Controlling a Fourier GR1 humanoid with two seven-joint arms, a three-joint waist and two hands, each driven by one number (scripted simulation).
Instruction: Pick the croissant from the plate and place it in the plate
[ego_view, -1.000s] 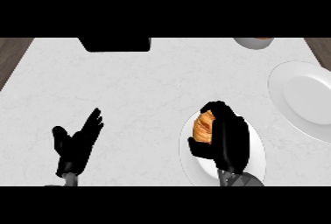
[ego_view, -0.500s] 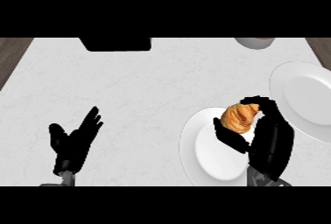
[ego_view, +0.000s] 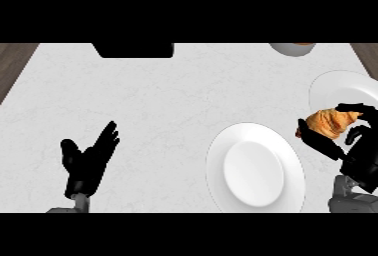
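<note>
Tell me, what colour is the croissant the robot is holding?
Golden orange-brown, seen in the head view: the croissant sits in the right hand.

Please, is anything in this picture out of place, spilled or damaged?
Nothing stands out. The croissant looks whole, held in the right hand between the near plate and the far plate. Both plates lie flat, with no crumbs or spill on the counter.

No word, label, brand, number or sign can be read anywhere, not on the counter, not on the near plate, not on the far plate and not on the croissant.
</note>
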